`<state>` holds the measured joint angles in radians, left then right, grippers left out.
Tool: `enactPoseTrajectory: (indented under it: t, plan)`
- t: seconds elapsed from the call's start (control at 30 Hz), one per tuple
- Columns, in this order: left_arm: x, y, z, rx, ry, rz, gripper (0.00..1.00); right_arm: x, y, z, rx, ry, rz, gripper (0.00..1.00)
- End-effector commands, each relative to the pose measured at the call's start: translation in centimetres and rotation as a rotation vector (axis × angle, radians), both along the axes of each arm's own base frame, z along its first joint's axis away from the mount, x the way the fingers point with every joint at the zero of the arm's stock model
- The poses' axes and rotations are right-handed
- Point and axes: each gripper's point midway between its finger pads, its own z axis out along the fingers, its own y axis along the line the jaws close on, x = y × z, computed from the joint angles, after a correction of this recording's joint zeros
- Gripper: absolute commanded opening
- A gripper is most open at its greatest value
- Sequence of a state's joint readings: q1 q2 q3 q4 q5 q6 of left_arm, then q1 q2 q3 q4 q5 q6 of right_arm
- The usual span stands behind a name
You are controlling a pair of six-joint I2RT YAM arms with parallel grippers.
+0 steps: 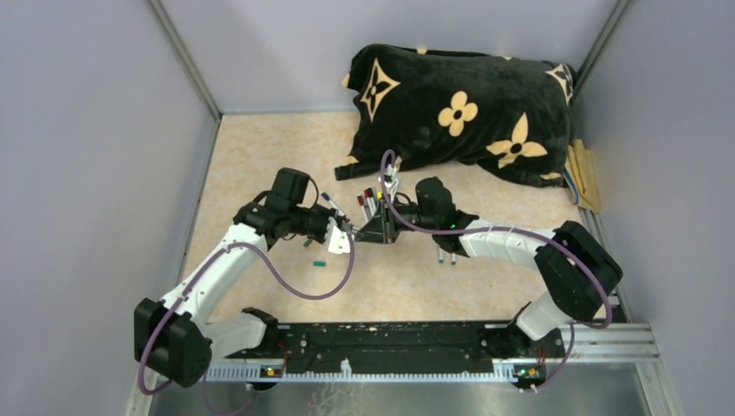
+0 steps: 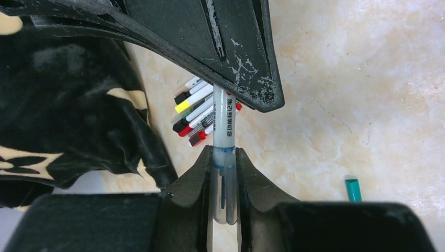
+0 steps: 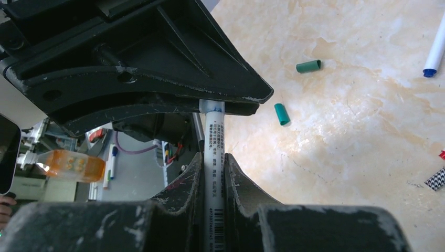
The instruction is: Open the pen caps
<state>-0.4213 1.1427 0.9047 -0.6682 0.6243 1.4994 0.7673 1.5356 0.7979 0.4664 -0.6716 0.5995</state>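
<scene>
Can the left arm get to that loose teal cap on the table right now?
Probably not yet. Nothing covers the teal cap, but the left gripper is shut on a pen that the right gripper also clamps, so it would have to let go first.

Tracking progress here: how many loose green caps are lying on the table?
2. One green cap lies near the gripped pen; the other lies farther out from it. More may be hidden.

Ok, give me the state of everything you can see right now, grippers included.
held pen, lifted, cap looks on
left gripper, shut on its cap end
right gripper, shut on its barrel
green caps, off, lying loose
piled pens, caps look on
</scene>
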Motion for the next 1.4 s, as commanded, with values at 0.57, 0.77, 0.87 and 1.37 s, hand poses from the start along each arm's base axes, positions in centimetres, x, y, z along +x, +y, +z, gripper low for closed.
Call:
enactPoseTrajectory:
  t: [0.57,0.77,0.87,1.37]
  plan:
    - [4.3,18.1,-4.1,0.491,0.018,0.483,0.0,-3.6,-6.5,-3.0,-0.14,0.115,0.027,0.0]
    - [2.7,13.1,-3.9,0.21,0.209,0.469,0.0,-1.4,-8.0,-2.8,-0.197,0.051,-0.121,0.0]
    - [2.0,10.5,-4.4,0.085,0.299,0.459,0.0,2.4,-10.8,-3.6,-0.296,-0.023,-0.406,0.0]
    - [0.0,5.7,-11.5,0.109,0.521,0.48,0.02,7.0,-18.2,-8.8,-0.502,-0.012,-0.917,0.0]
